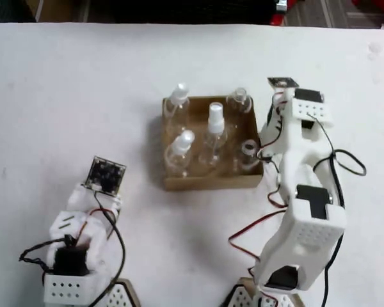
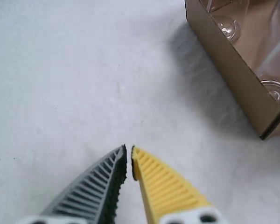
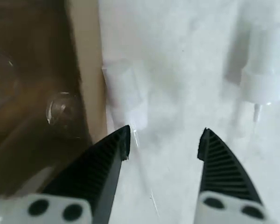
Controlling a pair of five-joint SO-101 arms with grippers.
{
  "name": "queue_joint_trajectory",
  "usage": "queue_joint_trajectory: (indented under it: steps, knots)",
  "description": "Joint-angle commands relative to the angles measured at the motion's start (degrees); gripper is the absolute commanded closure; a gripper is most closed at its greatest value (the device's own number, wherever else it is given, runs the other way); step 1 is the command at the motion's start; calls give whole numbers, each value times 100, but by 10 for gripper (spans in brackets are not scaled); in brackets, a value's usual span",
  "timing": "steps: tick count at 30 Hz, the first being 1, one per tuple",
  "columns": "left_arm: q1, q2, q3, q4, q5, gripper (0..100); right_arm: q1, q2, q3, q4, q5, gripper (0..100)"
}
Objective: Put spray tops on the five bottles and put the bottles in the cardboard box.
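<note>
Sitting in the cardboard box [image 1: 211,183], all five bottles [image 1: 212,144] are placed; three carry spray tops [image 1: 216,115], the two at its 3 o'clock side are bare. Two loose tops [image 3: 127,95] lie on the desk [image 1: 64,89] by the released right fingers [image 3: 102,168]; left fingers [image 2: 163,186] clenched, empty.

You have one box [image 1: 211,181] and five bottles. Three are capped: the back-left bottle [image 1: 177,107], the middle bottle [image 1: 215,131] and the front-left bottle [image 1: 180,155]. Two are uncapped: the back-right bottle [image 1: 239,102] and the front-right bottle [image 1: 248,153]. Two loose tops: the top by the box [image 3: 126,95] and the farther top [image 3: 261,79]. Two arms: the left arm [image 1: 77,246] and the right arm [image 1: 305,220].
</note>
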Motion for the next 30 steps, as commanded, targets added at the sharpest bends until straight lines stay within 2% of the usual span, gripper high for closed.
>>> queue_joint_trajectory:
  steps: [1, 10, 18, 30]
  knots:
    - [75, -66, -9, 18, -53, 976, -171, -286, 132, -251, -114, 787]
    - [75, -66, -9, 18, -53, 976, -180, -277, 466, -734, -308, 788]
    - [75, -66, -9, 18, -53, 976, 66, -321, 466, -734, -264, 789]
    - [75, -66, -9, 18, -53, 976, -514, -338, 457, -725, -554, 788]
